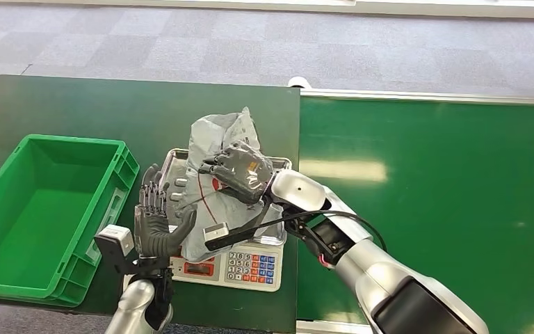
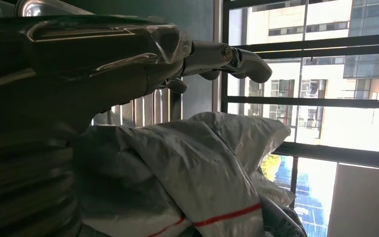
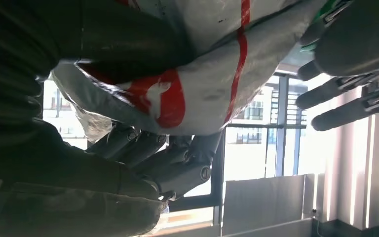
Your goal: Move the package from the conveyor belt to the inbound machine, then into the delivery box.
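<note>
Left hand's fingers (image 1: 154, 202) are spread and upright, holding nothing, just beside the package (image 1: 215, 149); my right hand (image 1: 240, 170) has its fingers curled over the grey bag, which sits on the scale (image 1: 254, 264) between the green box (image 1: 122, 163) and the conveyor belt (image 1: 431, 202). I'd judge the slack film could slip or snag on the tray rim when lifted. I can read the keypad digits 7, 8, 9; the red print on the bag isn't legible.
</note>
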### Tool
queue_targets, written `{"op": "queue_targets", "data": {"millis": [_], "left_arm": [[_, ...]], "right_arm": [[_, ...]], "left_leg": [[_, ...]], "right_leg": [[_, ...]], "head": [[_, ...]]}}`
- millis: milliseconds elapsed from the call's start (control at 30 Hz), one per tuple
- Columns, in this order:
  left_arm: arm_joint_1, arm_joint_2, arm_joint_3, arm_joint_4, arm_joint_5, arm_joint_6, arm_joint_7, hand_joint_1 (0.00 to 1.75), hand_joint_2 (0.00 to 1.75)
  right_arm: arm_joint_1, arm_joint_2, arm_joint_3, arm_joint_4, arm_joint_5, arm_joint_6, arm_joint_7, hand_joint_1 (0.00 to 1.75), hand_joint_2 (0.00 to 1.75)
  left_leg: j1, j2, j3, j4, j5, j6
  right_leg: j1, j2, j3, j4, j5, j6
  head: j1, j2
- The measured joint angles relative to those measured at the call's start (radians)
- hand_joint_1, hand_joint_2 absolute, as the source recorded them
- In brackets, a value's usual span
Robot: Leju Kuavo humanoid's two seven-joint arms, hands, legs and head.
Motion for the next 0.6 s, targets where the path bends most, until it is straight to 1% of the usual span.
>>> {"op": "queue_targets", "data": {"millis": [100, 167, 500, 567, 600], "left_arm": [[0.010, 0.000, 0.004, -0.014, -0.002, -0.011, 0.001, 0.00, 1.75], [0.014, 0.000, 0.006, -0.021, -0.003, -0.012, 0.001, 0.00, 1.75], [0.024, 0.000, 0.012, -0.038, -0.004, -0.013, 0.001, 0.00, 1.75], [0.028, 0.000, 0.015, -0.042, -0.007, -0.014, 0.003, 0.00, 1.75], [0.031, 0.000, 0.017, -0.047, -0.010, -0.014, 0.005, 0.00, 1.75]], "right_arm": [[0.015, 0.010, 0.002, -0.004, -0.052, 0.035, -0.022, 0.00, 1.75], [0.022, 0.013, 0.003, -0.007, -0.063, 0.045, -0.028, 0.00, 1.75], [0.038, 0.021, 0.010, -0.032, -0.078, 0.064, -0.032, 0.00, 1.75], [0.040, 0.022, 0.014, -0.042, -0.077, 0.082, -0.020, 0.00, 1.75], [0.041, 0.022, 0.016, -0.048, -0.077, 0.097, -0.008, 0.00, 1.31]], "left_leg": [[0.000, 0.000, 0.000, 0.000, 0.000, 0.000], [0.000, 0.000, 0.000, 0.000, 0.000, 0.000], [0.000, 0.000, 0.000, 0.000, 0.000, 0.000], [0.000, 0.000, 0.000, 0.000, 0.000, 0.000], [0.000, 0.000, 0.000, 0.000, 0.000, 0.000]], "right_leg": [[0.000, 0.000, 0.000, 0.000, 0.000, 0.000], [0.000, 0.000, 0.000, 0.000, 0.000, 0.000], [0.000, 0.000, 0.000, 0.000, 0.000, 0.000], [0.000, 0.000, 0.000, 0.000, 0.000, 0.000], [0.000, 0.000, 0.000, 0.000, 0.000, 0.000]], "head": [[0.000, 0.000], [0.000, 0.000], [0.000, 0.000], [0.000, 0.000], [0.000, 0.000]]}}
